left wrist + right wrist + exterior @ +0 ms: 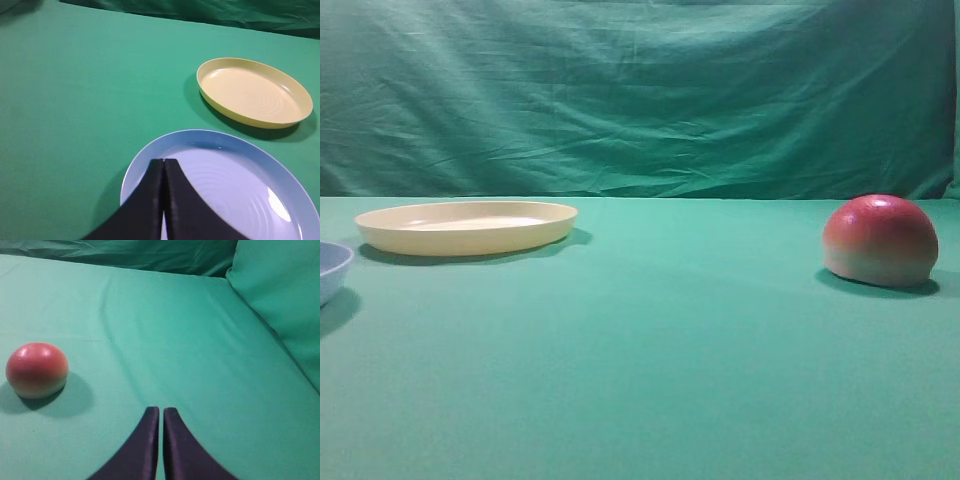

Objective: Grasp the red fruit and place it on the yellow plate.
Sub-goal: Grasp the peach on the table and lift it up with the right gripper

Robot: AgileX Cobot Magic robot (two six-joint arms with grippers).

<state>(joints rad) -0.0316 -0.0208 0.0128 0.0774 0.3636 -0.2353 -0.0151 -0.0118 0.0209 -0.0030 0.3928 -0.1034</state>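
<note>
Open green cloth [660, 330] was seen between the yellow plate [467, 226] and the red fruit [880, 241]; only a light blue dish [332, 268] stood beside the plate.

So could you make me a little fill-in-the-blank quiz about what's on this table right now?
1. The fruit sits on the green ____, not on a plate.
2. The yellow plate holds ____.
3. The left gripper hangs over the ____ dish.
4. The right gripper has its jaws ____, with the fruit off to its left in its camera's view.

Missing words: cloth; nothing; blue; shut
</note>
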